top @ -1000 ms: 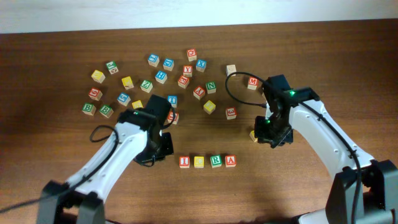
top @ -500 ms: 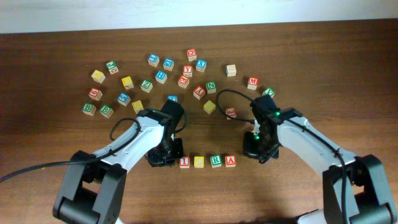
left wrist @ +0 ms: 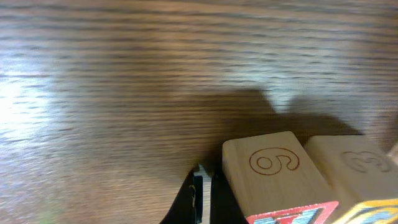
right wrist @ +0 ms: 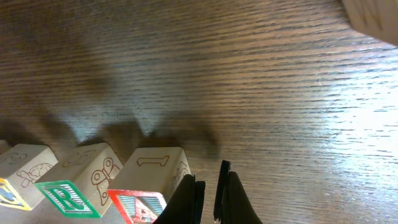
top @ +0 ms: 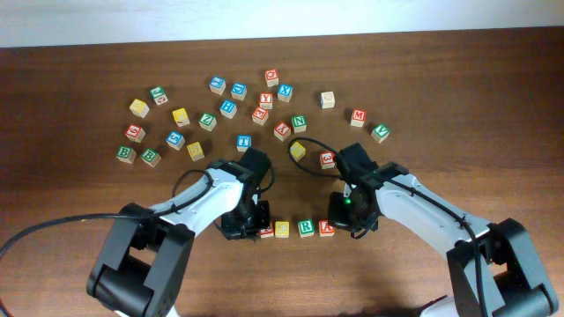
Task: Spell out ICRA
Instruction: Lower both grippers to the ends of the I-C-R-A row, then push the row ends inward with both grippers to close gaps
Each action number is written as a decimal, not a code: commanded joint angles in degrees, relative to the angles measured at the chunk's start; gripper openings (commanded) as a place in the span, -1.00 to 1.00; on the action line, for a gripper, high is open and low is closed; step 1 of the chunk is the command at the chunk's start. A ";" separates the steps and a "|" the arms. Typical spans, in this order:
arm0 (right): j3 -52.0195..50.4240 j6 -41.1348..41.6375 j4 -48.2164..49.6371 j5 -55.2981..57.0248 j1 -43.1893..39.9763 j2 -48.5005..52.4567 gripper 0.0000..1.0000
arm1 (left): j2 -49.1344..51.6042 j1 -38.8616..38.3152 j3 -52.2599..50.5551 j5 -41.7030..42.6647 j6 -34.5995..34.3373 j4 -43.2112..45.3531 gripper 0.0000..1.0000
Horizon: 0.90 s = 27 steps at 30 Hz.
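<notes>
The four cubes stand in a row at the table's front: red I (top: 265, 231), yellow C (top: 282, 229), green R (top: 305, 227), red A (top: 326, 228). My left gripper (top: 250, 225) is shut and empty, low on the table against the left side of the I cube (left wrist: 273, 174); the C cube (left wrist: 357, 167) is just past it. My right gripper (top: 345, 220) is shut and empty, its finger beside the right side of the A cube (right wrist: 152, 180), with the R cube (right wrist: 81, 183) and the C cube (right wrist: 18, 171) beyond.
Several loose letter cubes lie scattered across the back of the table, the nearest being a red cube marked 3 (top: 327, 158), a yellow cube (top: 298, 151) and a blue T cube (top: 243, 142). Another cube's corner (right wrist: 373, 15) shows in the right wrist view.
Both grippers have moved inward and toward the front, the left one rightward to the I end of the row and the right one leftward to the A end. The I cube has been pushed right, close to the C cube; the rest of the row has stayed in place.
</notes>
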 commanded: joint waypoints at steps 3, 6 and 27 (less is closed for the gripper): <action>-0.42 0.70 0.26 -0.28 0.68 -0.13 -0.91 | 3.61 -0.94 -0.94 -0.28 -0.55 2.51 -1.00; -0.42 0.72 0.59 -0.31 0.68 -0.13 -0.91 | 3.61 -0.94 -0.94 -0.83 -0.48 3.04 -1.00; -0.42 3.13 1.31 -2.47 0.68 -0.11 -0.91 | 3.61 -2.89 -0.94 1.03 1.22 5.22 -0.96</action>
